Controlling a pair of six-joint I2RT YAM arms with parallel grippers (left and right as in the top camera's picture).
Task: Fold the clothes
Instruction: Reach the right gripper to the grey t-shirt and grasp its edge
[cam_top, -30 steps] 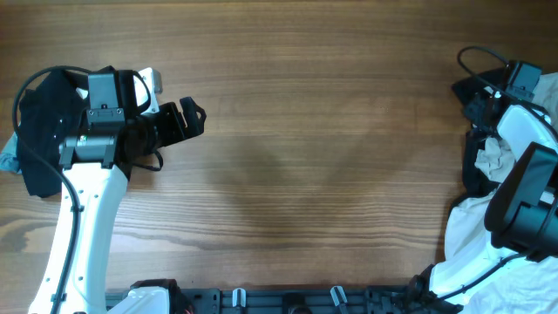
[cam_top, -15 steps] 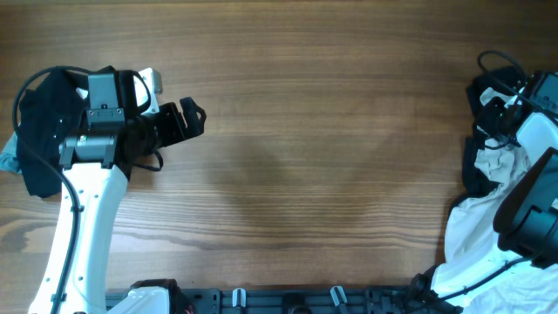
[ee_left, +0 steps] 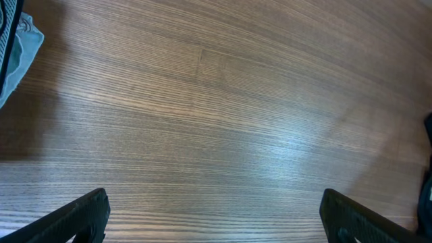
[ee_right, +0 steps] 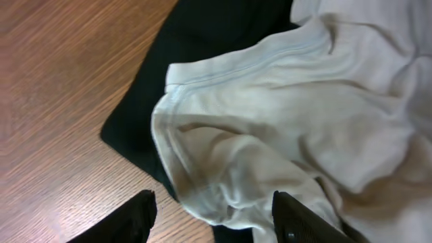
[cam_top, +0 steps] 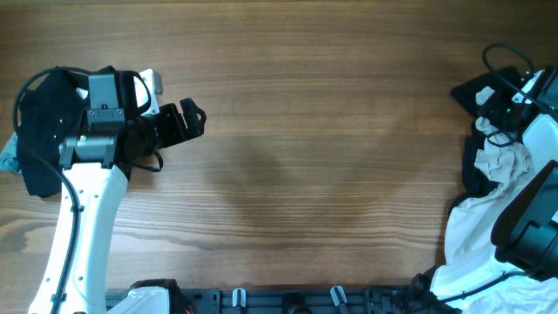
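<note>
A cream T-shirt [cam_top: 501, 161] lies crumpled at the table's right edge over a black garment [cam_top: 471, 179]. In the right wrist view its hemmed sleeve [ee_right: 256, 135] lies on the black garment [ee_right: 182, 47]. My right gripper [ee_right: 216, 219] is open just above the cream fabric; from overhead it sits at the far right [cam_top: 488, 105]. More black clothes [cam_top: 39, 131] lie heaped at the left under my left arm. My left gripper [cam_top: 192, 118] is open and empty over bare wood, as its wrist view shows [ee_left: 214, 219].
A pale blue cloth [cam_top: 7, 161] shows at the far left edge, also in the left wrist view [ee_left: 17, 54]. More white fabric [cam_top: 475, 244] is piled at the lower right. The wooden table [cam_top: 314, 157] runs between the arms.
My right gripper has moved toward the right edge and now hovers over the cream shirt's sleeve. The left arm has not moved.
</note>
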